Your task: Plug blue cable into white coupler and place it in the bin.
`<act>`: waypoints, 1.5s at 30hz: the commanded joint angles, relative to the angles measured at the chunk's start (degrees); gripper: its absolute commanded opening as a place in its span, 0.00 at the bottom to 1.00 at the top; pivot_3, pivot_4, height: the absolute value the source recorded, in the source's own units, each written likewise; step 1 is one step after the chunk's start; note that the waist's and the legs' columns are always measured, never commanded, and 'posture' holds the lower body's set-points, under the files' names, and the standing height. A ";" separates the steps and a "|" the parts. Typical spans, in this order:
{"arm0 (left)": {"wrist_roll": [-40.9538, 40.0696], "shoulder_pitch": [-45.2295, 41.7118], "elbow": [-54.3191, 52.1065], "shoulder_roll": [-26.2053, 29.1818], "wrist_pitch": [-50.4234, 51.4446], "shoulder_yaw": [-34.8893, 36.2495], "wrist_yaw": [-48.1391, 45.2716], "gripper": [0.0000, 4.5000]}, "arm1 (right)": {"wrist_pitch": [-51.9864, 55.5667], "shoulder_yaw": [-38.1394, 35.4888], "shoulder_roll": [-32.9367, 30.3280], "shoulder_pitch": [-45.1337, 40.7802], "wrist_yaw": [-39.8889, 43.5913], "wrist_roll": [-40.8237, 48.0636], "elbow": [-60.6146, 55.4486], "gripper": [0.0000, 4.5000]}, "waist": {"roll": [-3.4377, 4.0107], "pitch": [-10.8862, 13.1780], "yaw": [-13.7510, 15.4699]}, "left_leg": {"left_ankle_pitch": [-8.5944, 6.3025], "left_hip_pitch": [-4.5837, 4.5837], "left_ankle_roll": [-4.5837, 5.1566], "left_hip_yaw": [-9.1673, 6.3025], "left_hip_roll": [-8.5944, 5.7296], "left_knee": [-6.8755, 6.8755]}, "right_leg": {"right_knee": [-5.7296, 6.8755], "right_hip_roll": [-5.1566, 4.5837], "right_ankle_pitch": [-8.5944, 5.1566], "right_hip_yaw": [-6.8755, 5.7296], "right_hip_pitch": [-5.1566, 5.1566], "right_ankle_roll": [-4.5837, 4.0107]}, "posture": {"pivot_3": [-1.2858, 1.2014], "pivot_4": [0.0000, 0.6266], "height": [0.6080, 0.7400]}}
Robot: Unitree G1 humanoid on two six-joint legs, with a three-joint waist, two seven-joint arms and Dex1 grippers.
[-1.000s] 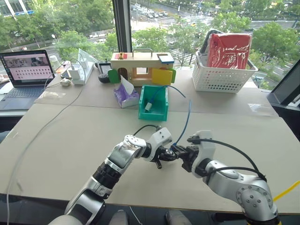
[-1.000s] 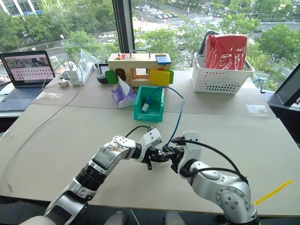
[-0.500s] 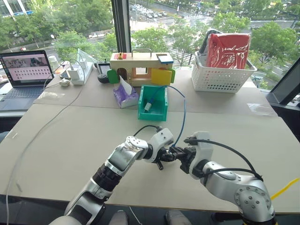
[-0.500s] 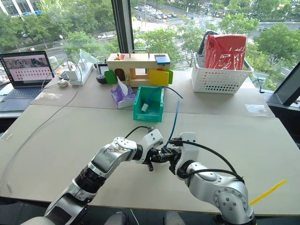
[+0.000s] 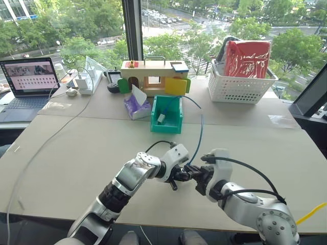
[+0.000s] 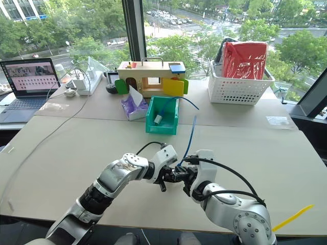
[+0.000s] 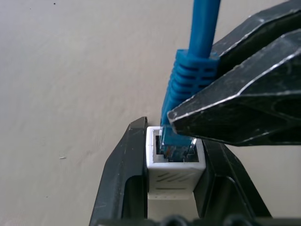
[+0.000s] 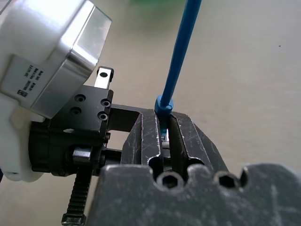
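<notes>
My left gripper [image 7: 175, 132] is shut on the white coupler [image 7: 175, 162], which sits upright between its two black fingers. My right gripper [image 8: 163, 120] is shut on the blue boot of the blue cable [image 7: 202, 28]. The clear plug tip sits in the coupler's socket. Both grippers meet low over the near middle of the table, the left gripper [image 5: 179, 174] facing the right gripper [image 5: 197, 174]. From there the blue cable [image 5: 201, 133] arcs up and back to the teal bin [image 5: 166, 127], where its far end lies.
A white lattice basket [image 5: 240, 87] with a red bag stands at the back right. Behind the bin is a wooden toy house [image 5: 153, 76], and to the bin's left a purple tissue pack [image 5: 137, 105]. A laptop [image 5: 29, 76] sits far left, with a long white cord [image 5: 46, 145] trailing over the table.
</notes>
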 commanded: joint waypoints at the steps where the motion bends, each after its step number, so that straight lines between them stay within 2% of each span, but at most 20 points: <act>1: -1.11 0.62 -1.76 0.22 1.57 -0.53 0.87 0.16 | 6.00 6.09 -0.54 1.96 2.66 0.16 5.15 0.00 | -0.12 -0.10 -0.15 | 0.00 0.03 0.00 0.00 0.01 -0.05 | 0.00 0.00 -0.02 0.00 0.01 -0.02 | 0.52 0.24 0.80; 8: -2.01 1.33 -3.27 1.12 2.14 -0.82 2.16 0.16 | 6.77 7.62 -1.21 0.31 8.45 -4.72 8.62 0.00 | -0.32 -0.30 -0.54 | 0.00 0.47 0.00 0.03 0.15 -0.29 | 0.01 0.16 -0.14 0.02 0.18 -0.22 | 0.52 0.24 0.80; 12: -0.34 1.85 -3.08 2.91 -1.02 -1.32 3.35 0.16 | 3.93 3.71 -0.78 -0.21 10.77 -5.08 7.45 0.00 | -0.32 -0.30 -0.67 | 0.00 0.53 0.00 0.02 0.24 -0.30 | 0.04 0.28 -0.16 0.06 0.16 -0.28 | 0.52 0.24 0.80; 15: -2.51 2.54 -3.62 4.42 -2.12 -1.00 0.55 0.16 | 3.27 0.17 -1.93 -0.67 11.60 -4.70 6.60 0.00 | -0.31 -0.29 -0.58 | 0.00 0.49 0.00 0.03 0.24 -0.30 | 0.04 0.28 -0.16 0.07 0.13 -0.28 | 0.52 0.24 0.80; 17: -5.04 2.98 -4.11 4.87 -1.76 0.26 -1.55 0.38 | 3.14 -2.50 -3.06 -1.23 11.97 -3.77 5.93 0.00 | -0.28 -0.27 -0.47 | 0.00 0.42 0.00 0.03 0.24 -0.31 | 0.04 0.28 -0.16 0.07 0.06 -0.29 | 0.52 0.24 0.80; 22: -4.13 3.32 -3.23 7.20 -8.09 -0.20 -2.98 0.73 | 2.46 -8.63 -5.01 -3.12 11.29 1.38 6.14 0.00 | -0.08 -0.09 -0.04 | 0.00 0.08 -0.01 0.02 0.22 -0.33 | -0.02 0.26 -0.18 0.03 -0.14 -0.29 | 0.52 0.24 0.80; 24: -4.31 3.95 -2.66 9.15 -11.25 0.72 -4.48 0.90 | 1.92 -11.24 -6.25 -4.65 10.44 4.47 6.62 0.00 | -0.06 -0.03 0.20 | 0.00 -0.09 -0.01 0.02 0.18 -0.30 | -0.03 0.24 -0.17 0.05 -0.25 -0.28 | 0.52 0.24 0.80; 27: -6.37 6.70 -1.44 14.39 -16.75 4.95 -9.11 0.90 | -0.47 -16.52 -8.86 -8.42 8.41 11.06 7.57 0.00 | 0.02 0.13 -0.11 | 0.00 -0.15 -0.01 0.04 0.17 -0.28 | 0.00 0.24 -0.15 0.08 -0.34 -0.27 | 0.52 0.24 0.80; 31: -7.35 7.73 1.19 16.34 -23.06 9.10 -11.18 0.90 | -2.54 -18.72 -10.92 -16.50 7.58 14.17 11.50 0.00 | 0.14 0.25 -0.35 | 0.00 -0.19 0.00 0.03 0.20 -0.32 | 0.08 0.26 -0.17 0.05 -0.48 -0.30 | 0.52 0.24 0.80; 35: -8.69 6.69 4.35 13.46 -27.64 14.59 -8.99 0.90 | -3.13 -16.22 -11.99 -28.50 12.73 8.32 19.42 0.00 | 0.34 0.50 0.00 | 0.03 -0.60 0.03 0.08 0.17 -0.18 | 0.09 0.25 -0.08 0.10 -0.85 -0.21 | 0.52 0.24 0.80; 40: -7.90 5.60 5.88 9.83 -30.24 20.39 -1.61 0.90 | -7.73 -5.92 -8.14 -43.87 29.13 -8.20 37.00 0.00 | 0.37 0.56 0.39 | 0.03 -0.69 0.04 0.08 0.17 -0.25 | 0.03 0.25 0.14 0.07 -0.92 -0.56 | 0.52 0.24 0.80; 45: -8.98 10.22 -0.79 10.24 -28.23 23.55 1.88 0.90 | -19.76 1.78 -2.22 -57.26 44.74 -26.50 63.78 0.00 | 0.57 0.72 0.10 | 0.02 -0.85 0.04 0.09 0.17 -0.28 | 0.05 0.24 0.17 0.05 -1.07 -0.61 | 0.52 0.24 0.80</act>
